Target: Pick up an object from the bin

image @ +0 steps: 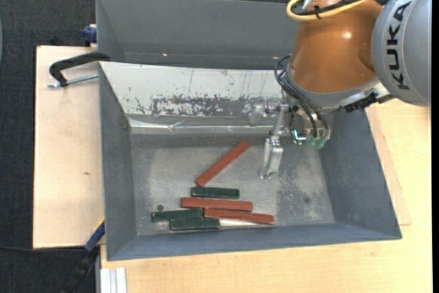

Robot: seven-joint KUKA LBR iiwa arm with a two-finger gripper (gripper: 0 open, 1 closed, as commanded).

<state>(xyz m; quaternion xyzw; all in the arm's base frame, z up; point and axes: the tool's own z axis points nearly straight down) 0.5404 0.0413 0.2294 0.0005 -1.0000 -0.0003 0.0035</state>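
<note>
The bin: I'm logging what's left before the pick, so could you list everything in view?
Bin: one, grey metal, centre of the view.
Red-brown sticks: three; one slanted mid-floor, two lying flat near the front wall.
Dark green sticks: three, among the flat red-brown ones, front-left of the floor.
Dark speck: one, left of the sticks; too small to identify.
Arm: one, silver with an orange cover, entering from the right.
Gripper: one, metal, just right of the slanted stick's upper end.

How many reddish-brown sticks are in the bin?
3. A diagonal stick at mid-floor; a middle stick and a front stick in the heap near the front wall. More may hide underneath.
</note>
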